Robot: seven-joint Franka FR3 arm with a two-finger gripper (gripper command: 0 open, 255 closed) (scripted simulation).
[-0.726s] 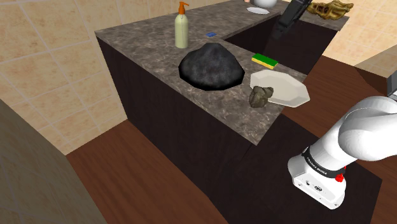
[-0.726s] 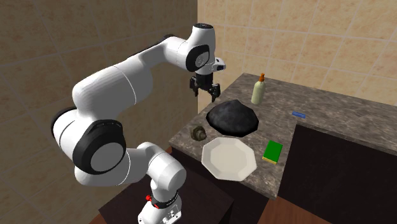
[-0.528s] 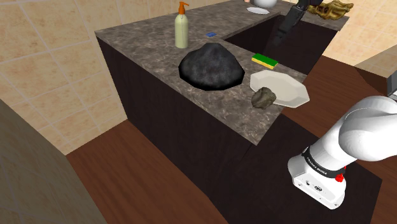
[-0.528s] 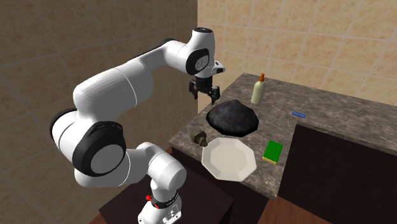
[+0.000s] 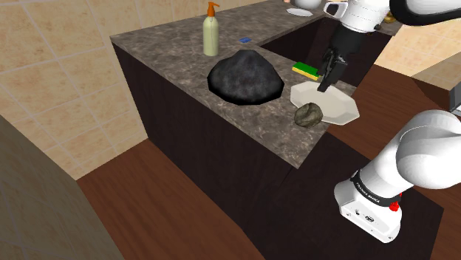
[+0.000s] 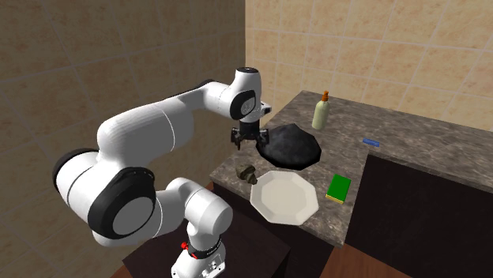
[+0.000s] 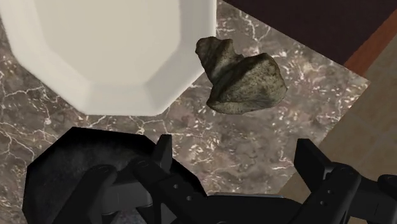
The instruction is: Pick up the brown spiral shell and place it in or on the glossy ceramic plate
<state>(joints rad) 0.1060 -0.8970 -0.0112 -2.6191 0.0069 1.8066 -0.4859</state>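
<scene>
The brown-grey spiral shell point(image 5: 309, 113) point(image 6: 247, 170) point(image 7: 242, 75) lies on the marble counter, right at the rim of the white octagonal plate point(image 5: 344, 111) point(image 6: 284, 197) point(image 7: 114, 51), near the counter's edge. My black gripper point(image 5: 324, 83) point(image 6: 251, 142) point(image 7: 236, 159) hangs open above the counter, over the shell and the plate's edge, with nothing between its fingers. In the wrist view the shell sits ahead of the two spread fingertips point(image 7: 312, 159), untouched.
A black rock-like mound point(image 5: 246, 76) point(image 6: 291, 146) sits close beside the shell and plate. A green sponge point(image 5: 306, 71) point(image 6: 339, 188) lies past the plate, with a soap bottle point(image 5: 211, 33) point(image 6: 321, 112) farther back. The counter drops to a wooden floor point(image 7: 375, 63) just beyond the shell.
The arm has swung in and lowered the gripper from high above the counter to just over the shell. The shell has shifted slightly toward the plate's rim.
</scene>
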